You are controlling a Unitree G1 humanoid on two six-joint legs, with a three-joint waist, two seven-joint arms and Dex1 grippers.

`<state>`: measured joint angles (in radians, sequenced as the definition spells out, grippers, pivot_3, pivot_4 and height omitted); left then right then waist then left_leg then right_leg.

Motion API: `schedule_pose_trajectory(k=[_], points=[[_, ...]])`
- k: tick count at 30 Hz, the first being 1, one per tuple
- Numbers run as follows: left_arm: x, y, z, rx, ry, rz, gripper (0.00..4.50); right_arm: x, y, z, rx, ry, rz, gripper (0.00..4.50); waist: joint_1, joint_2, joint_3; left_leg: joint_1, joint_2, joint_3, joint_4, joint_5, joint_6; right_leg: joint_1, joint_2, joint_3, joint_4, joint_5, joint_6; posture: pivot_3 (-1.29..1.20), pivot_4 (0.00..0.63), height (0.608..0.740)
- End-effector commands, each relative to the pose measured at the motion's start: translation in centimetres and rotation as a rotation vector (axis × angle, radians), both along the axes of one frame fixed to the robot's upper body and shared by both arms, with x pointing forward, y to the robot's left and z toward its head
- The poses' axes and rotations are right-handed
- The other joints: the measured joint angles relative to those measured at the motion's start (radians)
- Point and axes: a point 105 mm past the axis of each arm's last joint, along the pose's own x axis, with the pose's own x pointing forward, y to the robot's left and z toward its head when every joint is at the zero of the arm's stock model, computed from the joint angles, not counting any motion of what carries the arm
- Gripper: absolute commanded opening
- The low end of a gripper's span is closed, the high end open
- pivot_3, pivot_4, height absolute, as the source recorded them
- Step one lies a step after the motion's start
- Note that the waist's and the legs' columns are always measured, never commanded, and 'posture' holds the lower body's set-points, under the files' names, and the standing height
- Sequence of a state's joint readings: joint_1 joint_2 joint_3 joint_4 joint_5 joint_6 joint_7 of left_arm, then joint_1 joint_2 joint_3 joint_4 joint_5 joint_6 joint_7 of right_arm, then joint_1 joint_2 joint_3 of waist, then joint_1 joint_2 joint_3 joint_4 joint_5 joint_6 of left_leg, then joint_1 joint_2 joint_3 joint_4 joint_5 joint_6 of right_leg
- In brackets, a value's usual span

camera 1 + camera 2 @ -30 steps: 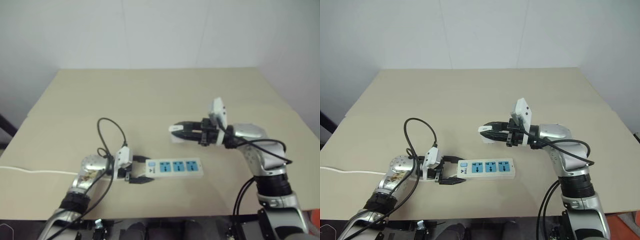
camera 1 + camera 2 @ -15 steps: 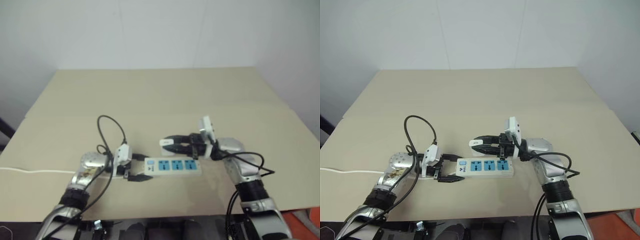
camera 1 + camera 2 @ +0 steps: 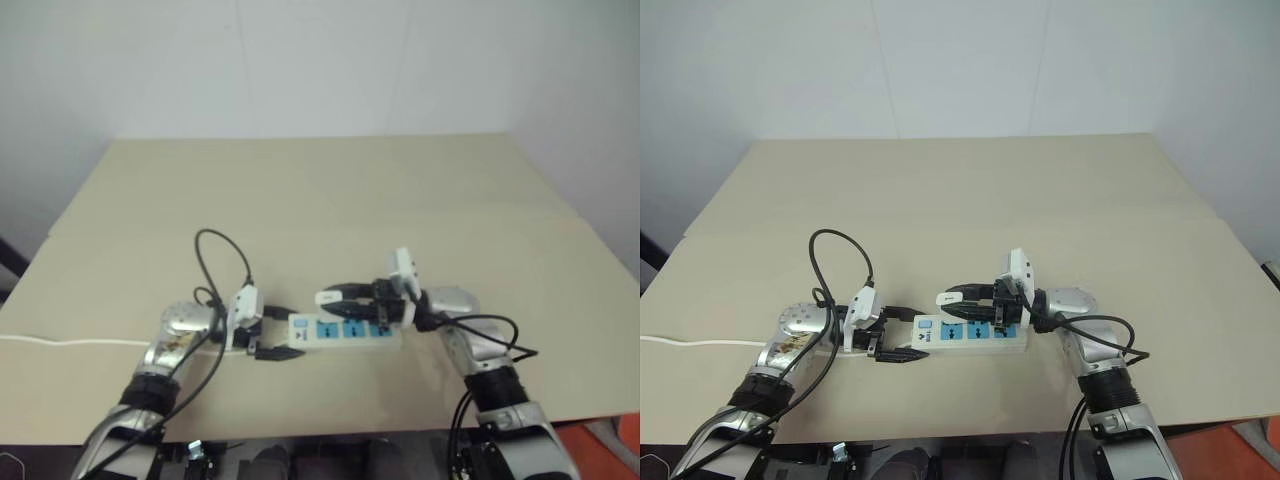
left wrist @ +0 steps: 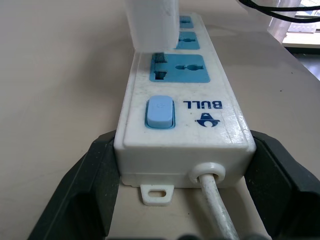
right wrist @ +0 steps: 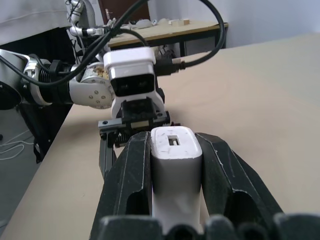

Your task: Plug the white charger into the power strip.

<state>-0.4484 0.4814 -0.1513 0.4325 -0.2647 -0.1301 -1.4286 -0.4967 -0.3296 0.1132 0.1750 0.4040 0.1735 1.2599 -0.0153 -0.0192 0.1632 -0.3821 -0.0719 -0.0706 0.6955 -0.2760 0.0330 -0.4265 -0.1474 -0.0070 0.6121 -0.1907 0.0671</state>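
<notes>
– Where's the white charger (image 5: pixel 175 170)?
– A smooth, rounded plastic block pinched in the right claw (image 3: pixel 962 303), over the power strip (image 4: pixel 182 100), a glossy flat bar on the matte tan worktop (image 3: pixel 320 190).
– And the left claw (image 4: pixel 182 200)?
– Clamped on the strip's switch end.

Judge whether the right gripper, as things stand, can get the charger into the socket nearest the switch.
Probably yes: the right gripper holds the white charger just over that socket, nothing between, the left gripper clamping the power strip.

The power strip (image 4: pixel 182 107), a long flat white bar with three blue sockets and a blue switch at its cord end, lies flat on the table, while the white charger (image 5: pixel 174 165) sits over the socket nearest the switch.
</notes>
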Motion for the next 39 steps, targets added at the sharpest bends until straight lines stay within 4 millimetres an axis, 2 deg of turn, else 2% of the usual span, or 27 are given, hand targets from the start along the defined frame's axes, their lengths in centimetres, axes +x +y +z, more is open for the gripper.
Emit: schedule_pose_trajectory(k=[1,14,28,34,39], points=[[0.1,0.0,0.2,0.002,-0.002,-0.009,3.26,-0.1,0.3,0.7,0.016,-0.047,0.005,1.11,0.000,0.000,0.000,0.000,0.000,0.000,0.000,0.000,0.000,0.000,0.000,0.000,0.000,0.000,0.000,0.00,0.150,0.740],[0.0,-0.3,-0.2,-0.009,0.015,0.000,3.26,0.3,0.6,-0.2,0.014,-0.039,-0.023,1.11,0.000,0.000,0.000,0.001,0.000,0.000,0.000,0.000,0.000,0.001,0.000,0.000,0.000,0.000,0.000,0.00,0.150,0.740],[0.0,-0.3,-0.1,-0.012,0.011,0.003,3.26,-0.4,0.4,-1.4,-0.005,-0.031,-0.019,1.11,0.001,0.000,0.000,0.001,0.000,0.000,0.000,0.000,0.000,0.001,0.000,0.000,0.000,0.000,0.000,0.00,0.150,0.740],[0.1,-0.3,0.0,-0.012,0.011,0.004,3.26,-0.1,-0.3,-1.7,0.027,-0.021,-0.021,1.11,0.002,0.000,0.000,0.001,0.000,0.000,0.000,0.000,0.000,0.001,0.000,0.000,0.000,0.000,0.000,0.00,0.150,0.740],[0.2,-0.3,-0.1,-0.008,0.013,0.002,3.26,0.1,-0.9,-3.1,-0.003,-0.022,-0.017,1.11,0.002,0.000,0.000,0.003,0.000,0.000,0.000,0.000,0.000,0.003,0.000,0.000,0.000,0.000,0.000,0.00,0.150,0.740]])
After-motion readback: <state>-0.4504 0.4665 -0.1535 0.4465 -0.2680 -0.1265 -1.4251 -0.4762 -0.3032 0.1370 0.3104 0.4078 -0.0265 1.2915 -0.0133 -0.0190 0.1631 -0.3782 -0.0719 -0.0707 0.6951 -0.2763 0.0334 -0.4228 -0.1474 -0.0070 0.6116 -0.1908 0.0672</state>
